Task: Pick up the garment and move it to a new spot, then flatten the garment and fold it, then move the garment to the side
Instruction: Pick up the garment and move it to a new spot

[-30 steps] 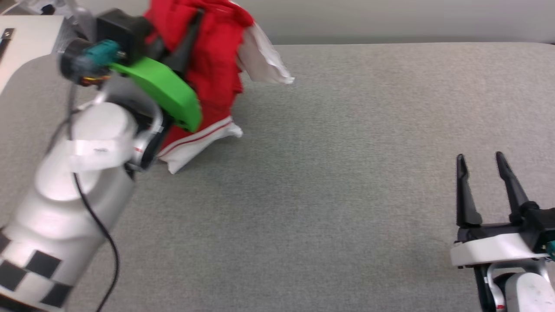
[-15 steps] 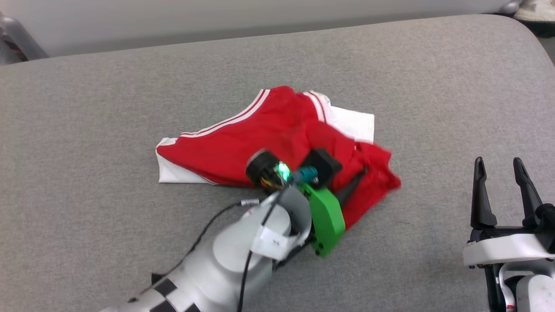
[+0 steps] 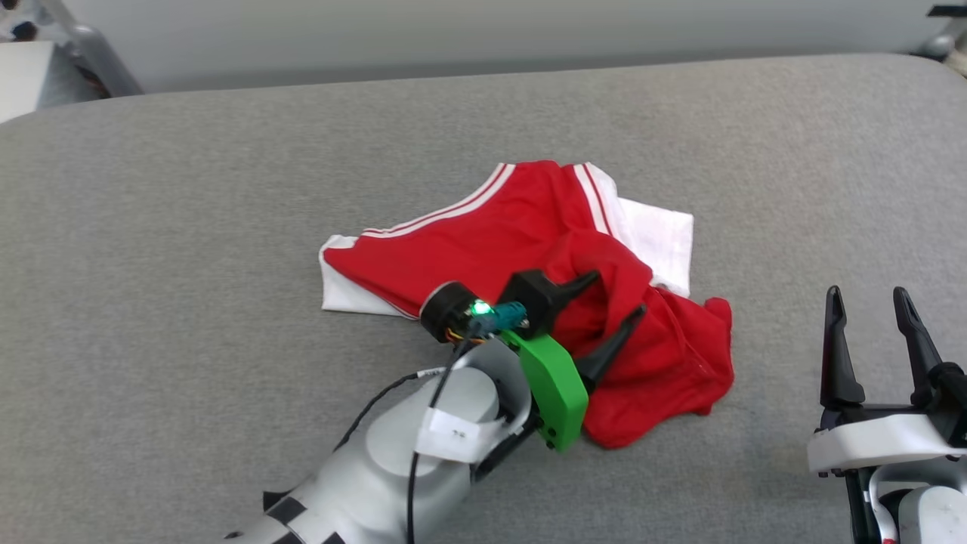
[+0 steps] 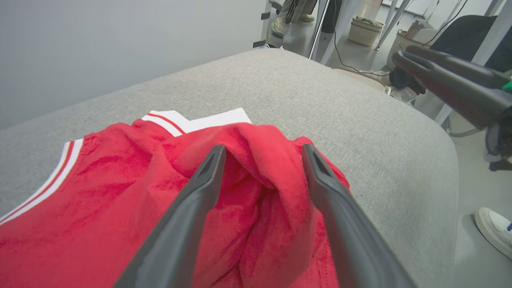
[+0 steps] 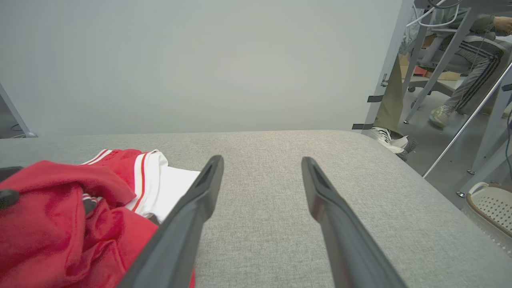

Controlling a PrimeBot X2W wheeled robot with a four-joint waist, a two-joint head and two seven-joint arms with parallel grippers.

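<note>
**Lying crumpled on the desk [image 3: 189, 196], the garment [image 3: 483, 249] awaits flattening**

The red garment sits in a loose heap near the middle of the grey, cloth-covered desk. One white sleeve [image 3: 657, 234] is spread out at the far side, and red-and-white striped trim runs along its upper edges. Since it rests on the surface with nothing gripping it, the first step, carrying it to a new spot, looks finished or about to be. Flattening has not begun: the right part of the cloth is bunched into thick folds and the body is doubled over itself. Folding and the final move to the side are also left to do.

The left hand [image 3: 612, 302] is low over the bunched part. Its fingers are spread wide with a ridge of red cloth between them, and they are not pinching it. The right hand [image 3: 869, 298] hovers well off to the right of the garment, its fingers apart and holding nothing.

No readable writing shows anywhere. The garment's chest is hidden in the folds, so no lettering or brand mark can be seen. A small white label [image 3: 453, 431] on the left forearm carries a few marks too small to make out.
</note>
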